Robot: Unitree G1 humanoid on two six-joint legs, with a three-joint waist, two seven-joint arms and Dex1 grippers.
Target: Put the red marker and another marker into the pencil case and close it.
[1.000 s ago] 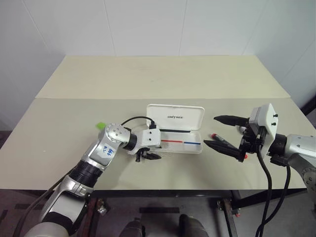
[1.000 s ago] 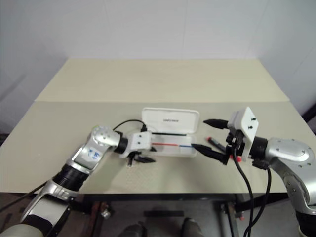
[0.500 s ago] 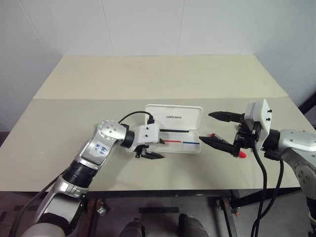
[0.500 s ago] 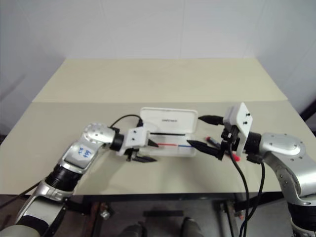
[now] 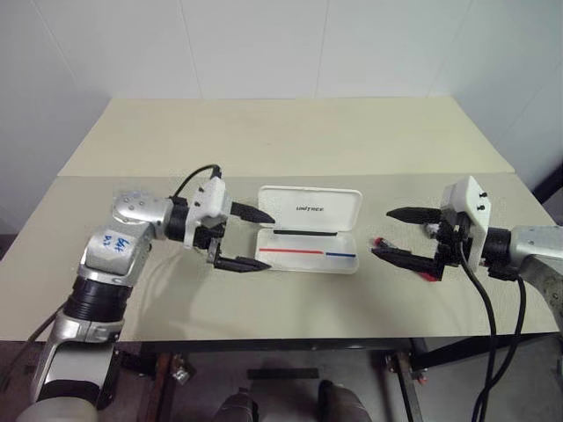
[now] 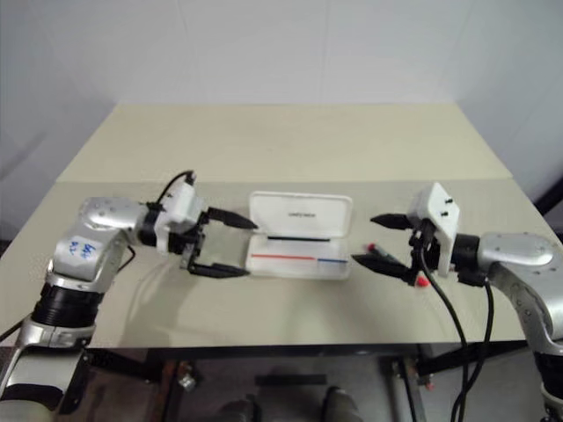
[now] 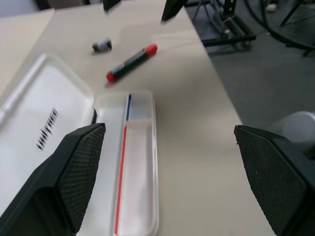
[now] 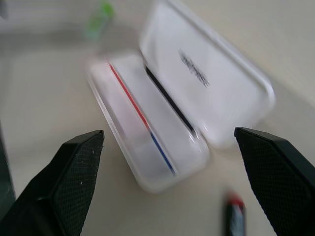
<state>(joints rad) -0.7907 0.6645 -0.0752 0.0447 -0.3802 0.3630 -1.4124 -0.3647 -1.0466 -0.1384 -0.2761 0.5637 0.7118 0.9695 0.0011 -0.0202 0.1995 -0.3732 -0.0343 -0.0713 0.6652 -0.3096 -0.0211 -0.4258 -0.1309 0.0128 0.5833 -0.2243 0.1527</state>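
- The green marker point(image 8: 101, 14) lies on the table point(image 5: 290, 132) beyond the case's left end, apart from it. I judge it is left there for the left arm to collect.
- The left gripper point(image 5: 253, 238) hangs just beside the left end of the case, pointing across towards it. Its fingers stand wide apart with nothing between them, which reads to me as a stance ready for a pick, not a grip.
- The arm behind that gripper carries a small label with blue handwriting, too small to read.
- The pencil case point(image 5: 308, 237) sits in the middle of the table with its lid folded back flat, so the tray is open to receive markers. The tray is empty apart from its printed red-and-blue stripe. The lid reads "UNITREE" in dark letters.
- The red marker point(image 7: 131, 63) lies on the table just off the case's right end, not yet inside. A small grey cylinder point(image 7: 101, 45) rests near it.
- The right gripper point(image 5: 406, 236) hovers above the red marker with its fingers spread wide and empty, placed, I judge, to come down on it.
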